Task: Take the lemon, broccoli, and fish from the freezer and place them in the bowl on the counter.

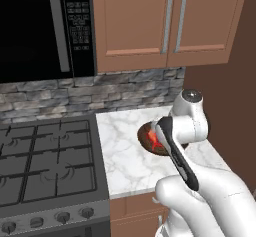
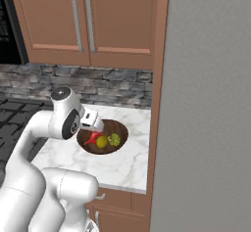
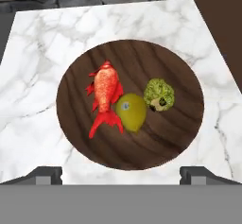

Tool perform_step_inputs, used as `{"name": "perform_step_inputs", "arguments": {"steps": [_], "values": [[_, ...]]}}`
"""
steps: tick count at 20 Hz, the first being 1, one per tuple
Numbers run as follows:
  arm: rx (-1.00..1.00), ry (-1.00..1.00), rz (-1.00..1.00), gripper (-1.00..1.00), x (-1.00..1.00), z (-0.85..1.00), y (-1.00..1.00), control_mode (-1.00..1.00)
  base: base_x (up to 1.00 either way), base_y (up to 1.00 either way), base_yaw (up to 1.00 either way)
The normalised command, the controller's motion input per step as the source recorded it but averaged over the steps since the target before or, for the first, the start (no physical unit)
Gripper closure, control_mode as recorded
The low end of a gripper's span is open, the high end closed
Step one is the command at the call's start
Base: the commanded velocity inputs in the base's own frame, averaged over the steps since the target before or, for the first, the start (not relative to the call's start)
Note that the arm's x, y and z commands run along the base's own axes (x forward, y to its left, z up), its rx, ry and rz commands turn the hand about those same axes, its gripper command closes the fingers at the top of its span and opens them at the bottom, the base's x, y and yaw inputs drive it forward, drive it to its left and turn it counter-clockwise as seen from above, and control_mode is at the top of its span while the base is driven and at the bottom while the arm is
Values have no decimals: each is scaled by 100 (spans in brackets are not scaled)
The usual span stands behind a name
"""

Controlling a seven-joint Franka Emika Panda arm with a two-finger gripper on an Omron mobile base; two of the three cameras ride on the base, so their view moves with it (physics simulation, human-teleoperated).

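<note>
The dark wooden bowl (image 3: pixel 165 138) (image 2: pixel 120 128) (image 1: pixel 144 130) rests on the white marble counter (image 3: pixel 42 100) (image 2: pixel 122 165). Inside it lie the red-orange fish (image 3: pixel 106 88) (image 2: pixel 92 138) on the left, the yellow lemon (image 3: pixel 131 112) (image 2: pixel 102 141) in the middle and the green broccoli (image 3: pixel 159 94) (image 2: pixel 114 139) on the right. My gripper (image 3: pixel 122 173) (image 2: pixel 94 124) hangs above the bowl's near edge, open, with nothing between its fingers. To the right of the counter rises the grey freezer (image 2: pixel 206 104), showing a flat closed face.
A black gas stove (image 1: pixel 45 161) borders the counter on the left, under a microwave (image 1: pixel 40 26). Wooden wall cabinets (image 1: pixel 165 21) hang above a stone backsplash (image 1: pixel 130 88). A brown side panel (image 2: pixel 158 104) separates counter and freezer.
</note>
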Motion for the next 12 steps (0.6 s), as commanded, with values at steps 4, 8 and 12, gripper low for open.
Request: {"name": "perform_step_inputs", "arguments": {"steps": [4,8,12], "values": [[0,-3,2,-100,-100,81,0,-100,0,0,0],[0,-5,0,-100,-98,99,0,-100,0,0,0],[0,-6,0,-100,-82,100,0,-100,0,0,0]]}}
